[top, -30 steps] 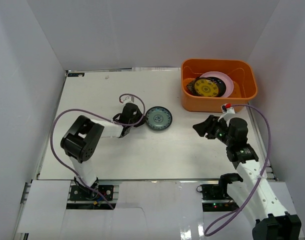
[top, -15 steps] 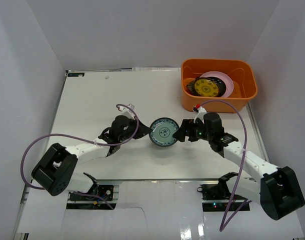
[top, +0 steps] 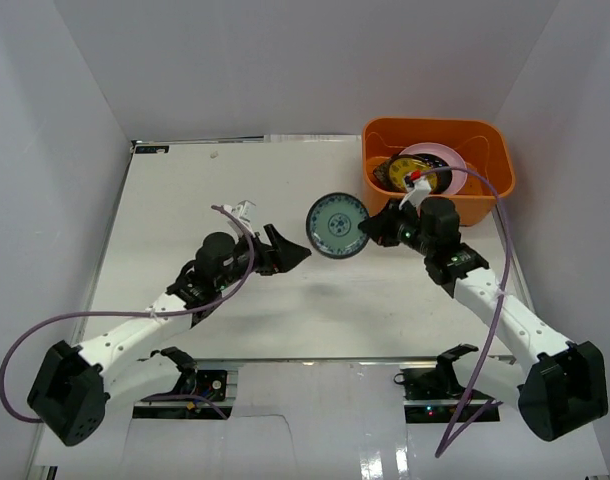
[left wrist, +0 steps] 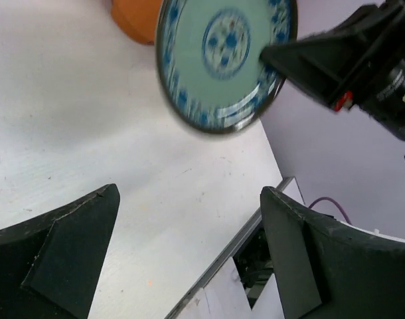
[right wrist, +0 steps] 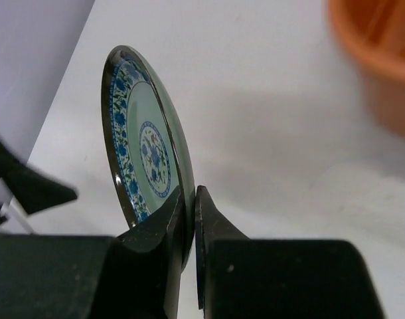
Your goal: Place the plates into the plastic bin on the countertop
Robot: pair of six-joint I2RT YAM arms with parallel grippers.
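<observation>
The right gripper (top: pixel 370 232) is pinching the small round blue-patterned plate (top: pixel 337 225) by its rim. The plate is slightly tilted in the air over the flat white countertop (top: pixel 185 190), just left of the large orange plastic bin (top: pixel 435 124). The left gripper (top: pixel 288 247) is spread wide, holding nothing, near the plate but apart. In the bin I see 1 pink round plate (top: pixel 457 172) and 1 yellow-patterned plate (top: pixel 397 174); anything beneath can't be counted. This looks like the only plate outside the bin, so the job is nearly done: it just needs to go over the rim and be released.

Left wrist view: blue-patterned plate (left wrist: pixel 222 60) blurred, orange bin (left wrist: pixel 136 16) cropped by top edge.
</observation>
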